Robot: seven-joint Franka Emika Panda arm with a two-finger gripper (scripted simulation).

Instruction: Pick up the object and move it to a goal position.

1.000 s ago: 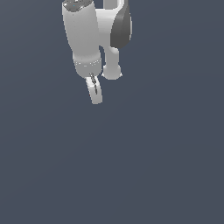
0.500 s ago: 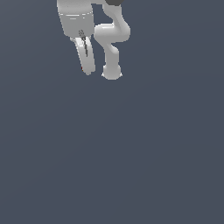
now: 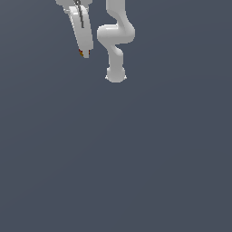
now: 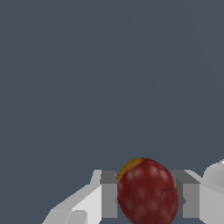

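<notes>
Object: a dark red roundish blob (image 4: 147, 192) with a small yellow-orange patch, seen closest in the wrist view, seated between the two grey finger pads (image 4: 109, 194).
Gripper: the gripper (image 3: 84, 52) was clamped on the object, one pad touching each side; no gap was visible between pad and skin.
Object position: in the exterior view the object (image 3: 82, 53) showed only as a red-orange speck at the fingertips, near the upper edge, toward the exterior view's left of the arm base (image 3: 116, 75).
Height: judged to be carried well clear of the floor (image 3: 136, 158); no shadow or contact point confirmed this.
Step in hand: judged to be the carry toward the goal, the pick being done.
Handling advice: hold the clamp force steady and move smoothly; a rounded body pinched at two points could roll or squirt out under a jerk, so release should wait until the arm is settled at the target.
Arm: the white links (image 3: 115, 34) rose out of frame beyond the gripper.
Hidden or unclear: no goal marker was visible in either view, so remaining travel could not be assessed.
Cut off: the wrist and upper arm were cropped by the exterior view's edge; the object's underside and the finger bodies were cropped in the wrist view.
Surface: plain grey-blue, featureless, giving no depth cue.
</notes>
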